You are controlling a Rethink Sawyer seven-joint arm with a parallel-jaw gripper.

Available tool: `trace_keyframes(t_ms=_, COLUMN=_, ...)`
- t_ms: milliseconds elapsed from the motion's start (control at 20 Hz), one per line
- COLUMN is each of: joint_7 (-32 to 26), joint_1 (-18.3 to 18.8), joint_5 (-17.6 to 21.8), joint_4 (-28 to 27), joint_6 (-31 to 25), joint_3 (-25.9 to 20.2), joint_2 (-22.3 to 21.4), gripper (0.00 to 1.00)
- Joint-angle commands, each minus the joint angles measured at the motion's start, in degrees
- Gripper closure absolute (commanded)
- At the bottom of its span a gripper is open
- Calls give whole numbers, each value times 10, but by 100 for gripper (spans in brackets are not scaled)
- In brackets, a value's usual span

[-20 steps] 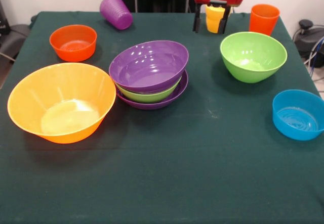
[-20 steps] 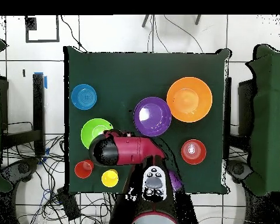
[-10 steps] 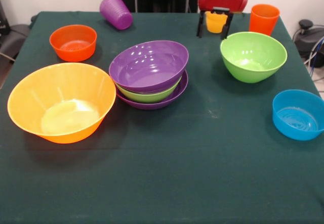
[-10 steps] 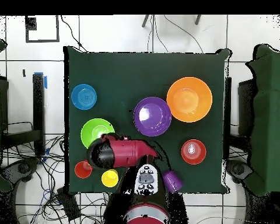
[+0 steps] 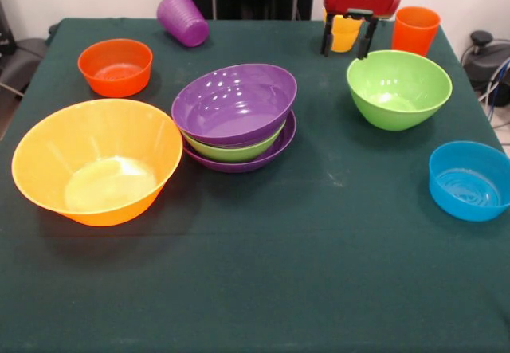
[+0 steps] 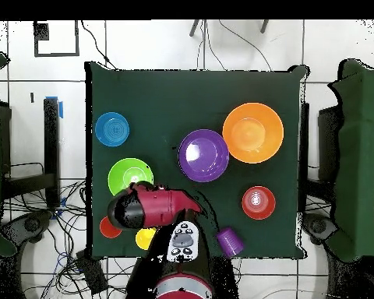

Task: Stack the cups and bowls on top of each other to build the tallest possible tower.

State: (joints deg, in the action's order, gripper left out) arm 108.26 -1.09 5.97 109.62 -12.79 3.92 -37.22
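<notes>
My gripper [image 5: 346,50] hangs open at the table's far edge. A yellow-orange cup [image 5: 345,33] stands upright and shows between its black fingers [image 5: 327,38]; I cannot tell if they touch it. An orange-red cup [image 5: 416,29] stands just to the right. The ribbed purple cup [image 5: 182,18] lies on its side at the far left. The tower [image 5: 235,114] in the middle is a purple bowl on a green one on a purple one. Standing loose are the large yellow-orange bowl [image 5: 97,162], red-orange bowl [image 5: 115,66], green bowl [image 5: 398,88] and blue bowl [image 5: 470,180].
In the overhead view the red arm [image 6: 143,209] covers part of the yellow-orange cup [image 6: 146,237] and the orange-red cup [image 6: 107,228]. The green bowl [image 6: 129,175] lies close beside the arm. Dark green cloth [image 5: 319,273] covers the table.
The gripper has shifted to the right in the front view and sunk slightly, still open. The yellow-orange cup stays on the table. The bowls have not moved.
</notes>
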Motion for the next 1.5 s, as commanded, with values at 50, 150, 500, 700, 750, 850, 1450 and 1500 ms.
trace_keyframes(t_ms=50, joint_7=106, joint_1=-12, joint_5=-26, joint_4=5, joint_6=12, joint_3=-20, joint_2=21, gripper=0)
trace_keyframes(t_ms=150, joint_7=109, joint_1=-11, joint_5=-25, joint_4=4, joint_6=25, joint_3=-22, joint_2=31, gripper=0)
trace_keyframes(t_ms=500, joint_7=119, joint_1=-13, joint_5=-20, joint_4=8, joint_6=55, joint_3=-18, joint_2=45, gripper=0)
trace_keyframes(t_ms=700, joint_7=123, joint_1=-19, joint_5=-20, joint_4=11, joint_6=56, joint_3=-15, joint_2=47, gripper=0)
trace_keyframes(t_ms=750, joint_7=124, joint_1=-19, joint_5=-19, joint_4=10, joint_6=58, joint_3=-15, joint_2=49, gripper=0)
trace_keyframes(t_ms=850, joint_7=125, joint_1=-18, joint_5=-17, joint_4=8, joint_6=64, joint_3=-16, joint_2=54, gripper=0)
trace_keyframes(t_ms=1450, joint_7=132, joint_1=-29, joint_5=-17, joint_4=11, joint_6=58, joint_3=-10, joint_2=41, gripper=0)
trace_keyframes(t_ms=1500, joint_7=132, joint_1=-32, joint_5=-19, joint_4=16, joint_6=50, joint_3=-10, joint_2=29, gripper=0)
